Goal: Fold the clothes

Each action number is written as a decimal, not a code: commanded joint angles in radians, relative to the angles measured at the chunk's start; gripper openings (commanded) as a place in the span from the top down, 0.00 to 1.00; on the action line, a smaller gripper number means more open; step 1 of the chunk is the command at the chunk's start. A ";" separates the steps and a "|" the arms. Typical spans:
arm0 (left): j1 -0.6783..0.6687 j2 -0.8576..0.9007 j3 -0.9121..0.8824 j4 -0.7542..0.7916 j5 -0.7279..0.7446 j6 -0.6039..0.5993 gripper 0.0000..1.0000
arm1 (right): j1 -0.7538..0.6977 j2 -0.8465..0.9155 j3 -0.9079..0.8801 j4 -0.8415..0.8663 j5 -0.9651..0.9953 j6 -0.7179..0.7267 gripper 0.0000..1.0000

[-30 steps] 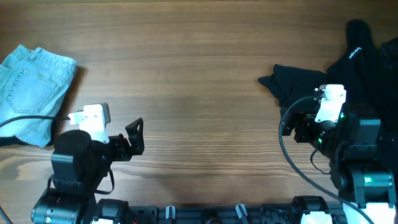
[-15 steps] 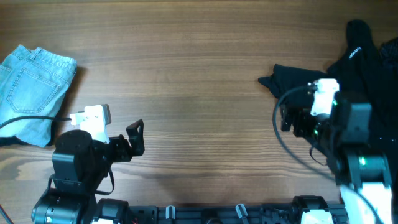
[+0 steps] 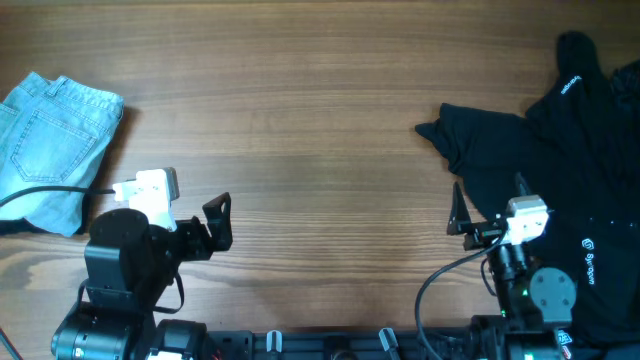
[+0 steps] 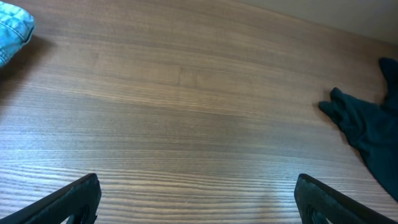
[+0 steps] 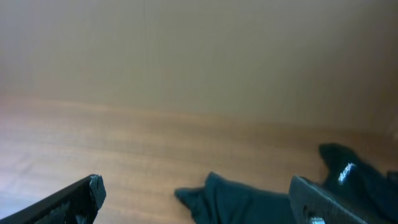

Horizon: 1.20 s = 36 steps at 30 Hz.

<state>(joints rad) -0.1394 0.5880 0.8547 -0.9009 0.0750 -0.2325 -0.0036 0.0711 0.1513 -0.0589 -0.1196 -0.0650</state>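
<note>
**Both grippers spread wide, holding nothing**

Your left gripper (image 3: 221, 222) sits near the desk's (image 3: 320, 110) near edge, toward the left. Its fingers are far apart over bare wood and it touches no cloth. Your right gripper (image 3: 463, 218) is also fully spread and empty. It sits by the near edge, at the left border of the black garment (image 3: 560, 150), which lies rumpled along the right edge. The folded jeans (image 3: 55, 140) lie midway along the left edge.
</note>
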 commanded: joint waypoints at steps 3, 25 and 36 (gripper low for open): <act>-0.005 -0.005 -0.008 0.002 -0.006 0.009 0.00 | -0.002 -0.068 -0.146 0.190 0.081 -0.008 0.00; -0.005 -0.005 -0.008 0.002 -0.006 0.009 0.00 | -0.002 -0.064 -0.146 0.061 0.053 -0.040 0.00; 0.094 -0.306 -0.424 0.264 -0.006 0.012 0.00 | -0.002 -0.064 -0.146 0.061 0.053 -0.040 0.00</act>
<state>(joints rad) -0.0528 0.3954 0.6025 -0.7467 0.0750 -0.2321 -0.0036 0.0147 0.0059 -0.0002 -0.0662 -0.0929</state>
